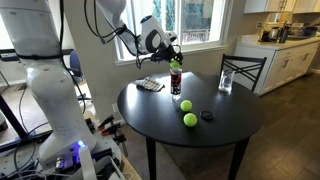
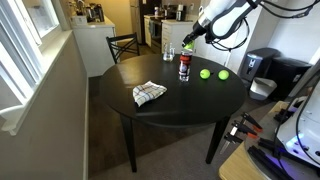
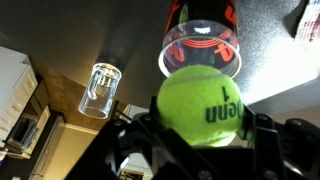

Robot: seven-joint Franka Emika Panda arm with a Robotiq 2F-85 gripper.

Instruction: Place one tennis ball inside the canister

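My gripper [image 3: 200, 125] is shut on a yellow-green tennis ball [image 3: 200, 105] and holds it just above the open mouth of the canister [image 3: 200, 45]. The canister is a clear tube with a dark and red label, standing upright on the round black table in both exterior views [image 1: 176, 80] [image 2: 184, 66]. In both exterior views the gripper [image 1: 174, 53] [image 2: 189, 40] hovers right over the canister's top. Two more tennis balls [image 1: 186, 105] [image 1: 189, 120] lie on the table near the canister; they also show in an exterior view [image 2: 205, 73] [image 2: 223, 74].
A clear drinking glass [image 1: 226, 82] [image 3: 99, 88] stands at the table's far side. A checked cloth [image 2: 148, 93] lies on the table [image 2: 170, 110]. A small black disc [image 1: 207, 115] lies near the balls. A dark chair [image 1: 243, 68] stands behind the table.
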